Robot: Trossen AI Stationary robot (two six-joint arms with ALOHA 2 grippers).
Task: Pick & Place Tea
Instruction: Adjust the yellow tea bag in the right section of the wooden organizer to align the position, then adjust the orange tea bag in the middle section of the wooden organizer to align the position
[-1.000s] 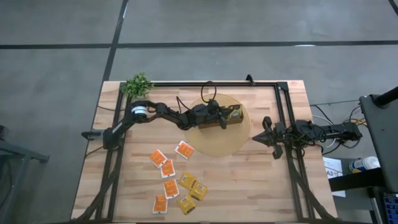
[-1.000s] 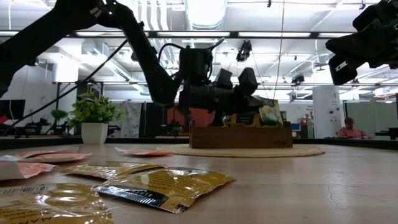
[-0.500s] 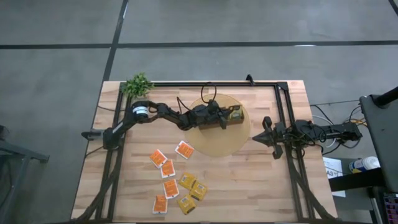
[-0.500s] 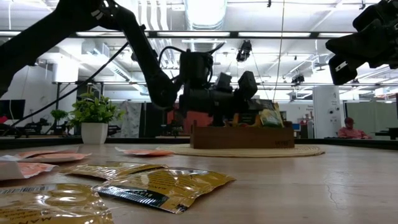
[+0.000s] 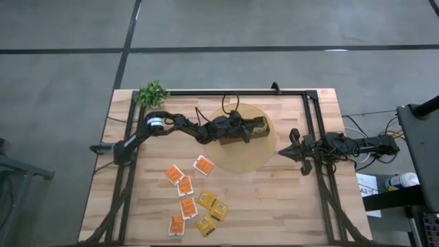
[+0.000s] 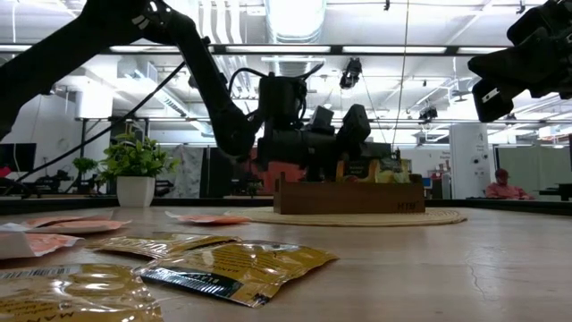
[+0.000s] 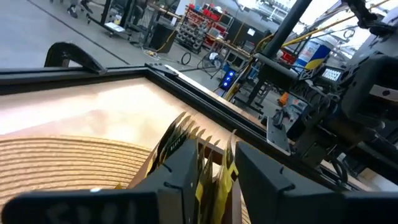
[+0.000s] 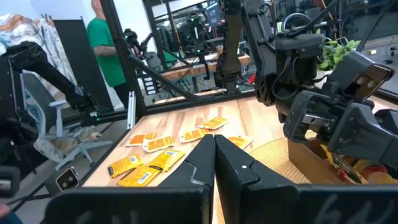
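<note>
The left gripper (image 7: pixel 211 177) is low over the wooden box (image 6: pixel 349 197), its fingers a little apart around a yellow tea sachet (image 7: pixel 206 180) standing in it. I think it is dropping the sachet. Next it must lift clear and fetch another from the loose sachets (image 5: pixel 193 202) on the table. The right gripper (image 8: pixel 214 163) waits aside, pressed shut.

**A wooden table, its mat and scattered sachets**

The light wooden table (image 5: pixel 274 199) carries a round woven mat (image 5: pixel 259 156) directly beneath the left gripper (image 5: pixel 248 130). Loose tea sachets (image 5: pixel 193 200), orange and yellow, lie flat on the bare wood, well apart from that gripper. A small potted plant (image 5: pixel 152 92) stands at one corner.
</note>
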